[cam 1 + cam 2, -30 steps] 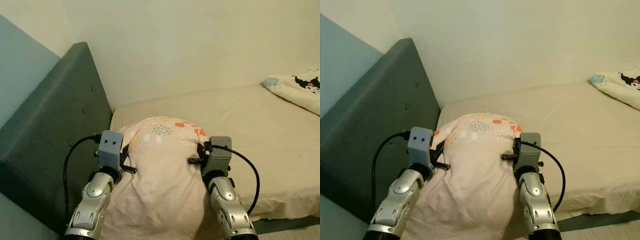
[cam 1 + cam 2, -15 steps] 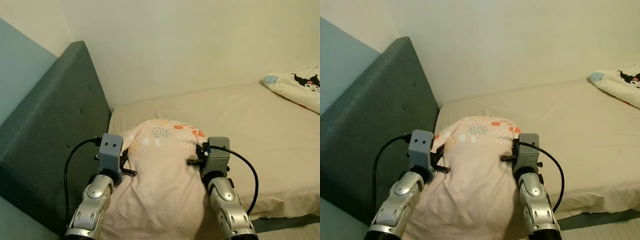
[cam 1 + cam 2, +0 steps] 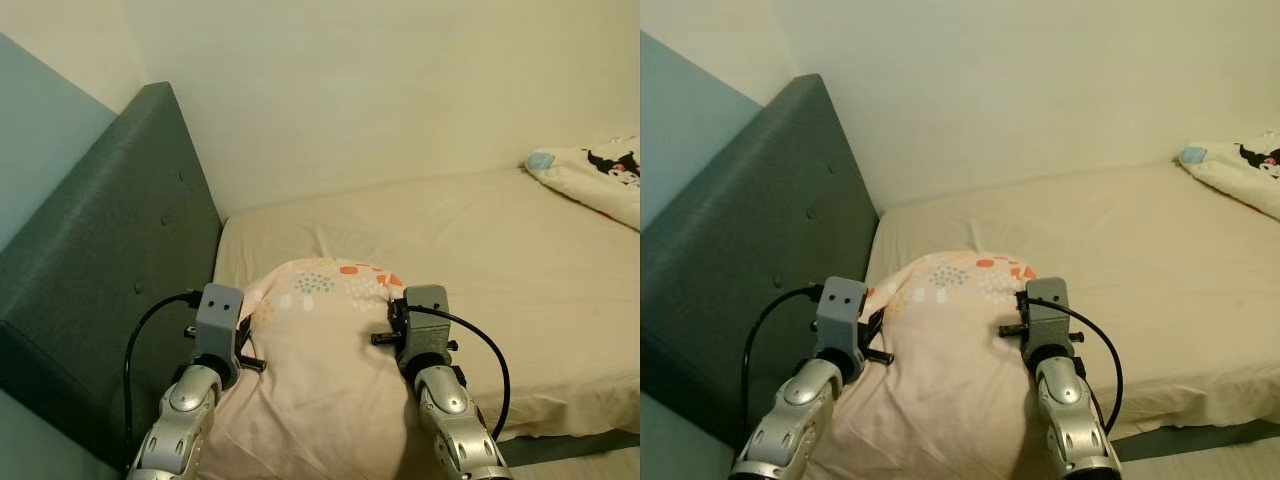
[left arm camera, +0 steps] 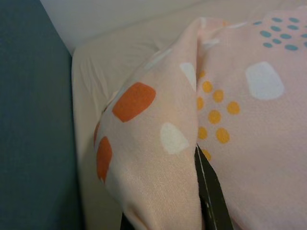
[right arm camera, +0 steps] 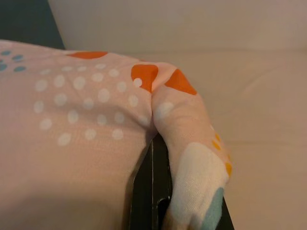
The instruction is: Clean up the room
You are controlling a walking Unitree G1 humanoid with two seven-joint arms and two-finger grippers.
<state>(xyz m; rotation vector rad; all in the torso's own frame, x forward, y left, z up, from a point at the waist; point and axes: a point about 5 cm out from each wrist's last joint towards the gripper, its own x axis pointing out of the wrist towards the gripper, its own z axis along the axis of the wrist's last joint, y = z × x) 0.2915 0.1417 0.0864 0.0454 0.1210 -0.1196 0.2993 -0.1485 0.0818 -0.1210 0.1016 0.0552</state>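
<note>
A pale pink pillow (image 3: 320, 350) with orange, white and teal spots is held in front of me over the near corner of the bed (image 3: 480, 250), close to the headboard. My left gripper (image 3: 248, 330) is shut on the pillow's left corner; a black finger (image 4: 208, 196) presses into a fold of the fabric (image 4: 158, 129). My right gripper (image 3: 392, 325) is shut on the right corner, where a black finger (image 5: 151, 191) lies under the pinched cloth (image 5: 182, 143). The pillow hides most of the fingers of both.
A grey upholstered headboard (image 3: 110, 260) runs along the left. The bed has a beige sheet and meets a plain wall behind. A white cartoon-print cushion or blanket (image 3: 600, 175) lies at the bed's far right. The mattress edge is near my right arm.
Both grippers have come down and back a little with the pillow, so its top sits lower against the bed. The grip on both corners is unchanged.
</note>
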